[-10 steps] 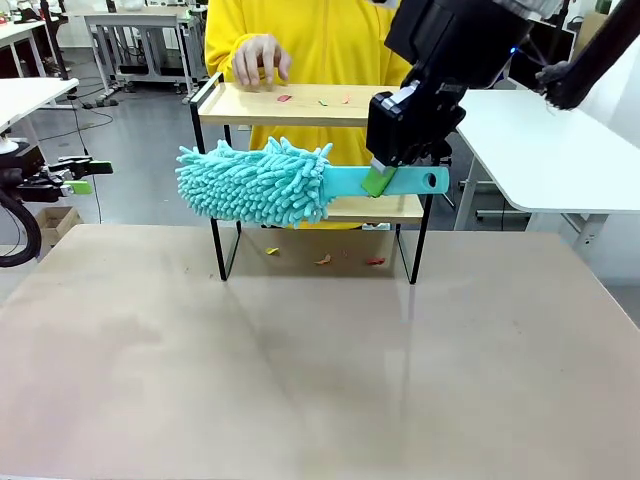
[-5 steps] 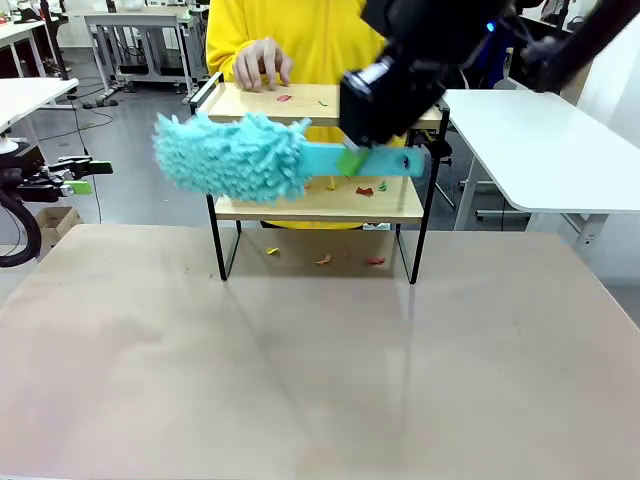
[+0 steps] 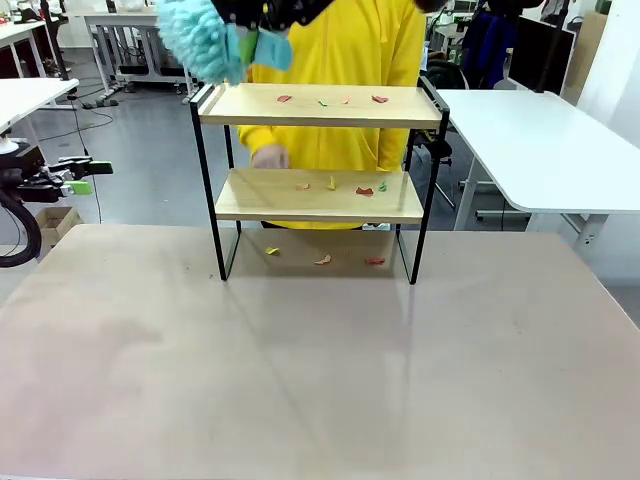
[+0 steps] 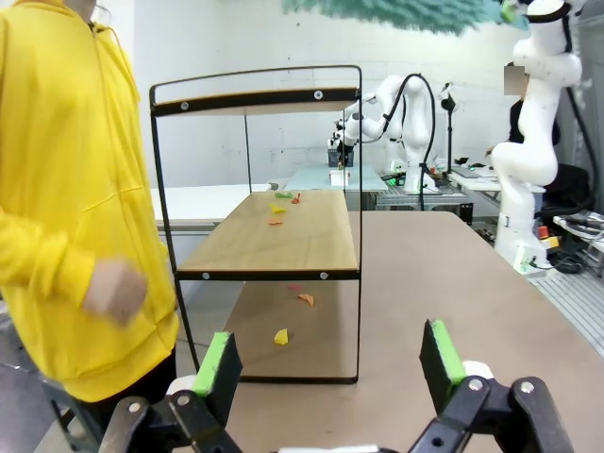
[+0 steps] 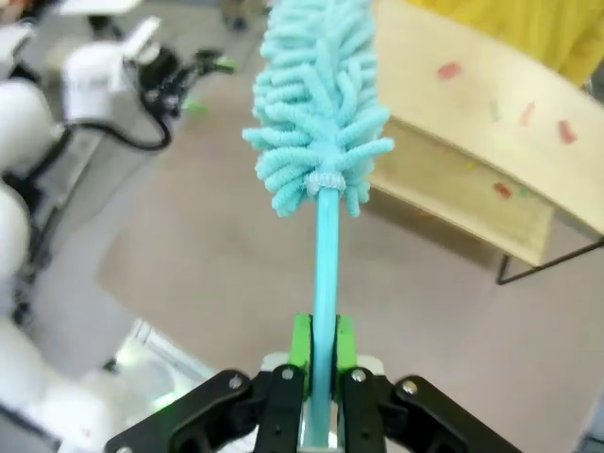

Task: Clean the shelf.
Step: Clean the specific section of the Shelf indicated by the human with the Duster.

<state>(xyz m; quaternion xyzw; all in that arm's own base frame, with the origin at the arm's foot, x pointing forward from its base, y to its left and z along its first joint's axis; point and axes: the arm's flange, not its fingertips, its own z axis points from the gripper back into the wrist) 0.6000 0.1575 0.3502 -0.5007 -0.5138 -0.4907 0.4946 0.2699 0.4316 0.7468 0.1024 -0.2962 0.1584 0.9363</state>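
Jaws clamped on the duster (image 5: 316, 104), the right gripper (image 5: 319, 351) should sweep it flat across the shelf (image 3: 250, 102) scraps (image 3: 380, 99); the left gripper (image 4: 330, 360) has its jaws wide apart, empty.

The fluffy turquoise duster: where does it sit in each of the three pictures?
Front view: duster at the top left corner, above the left end of the shelf.
Left wrist view: duster along the top edge, right of centre.
Right wrist view: duster upright in the centre, handle clamped in the right tool.
Shared landmark: the shelf.
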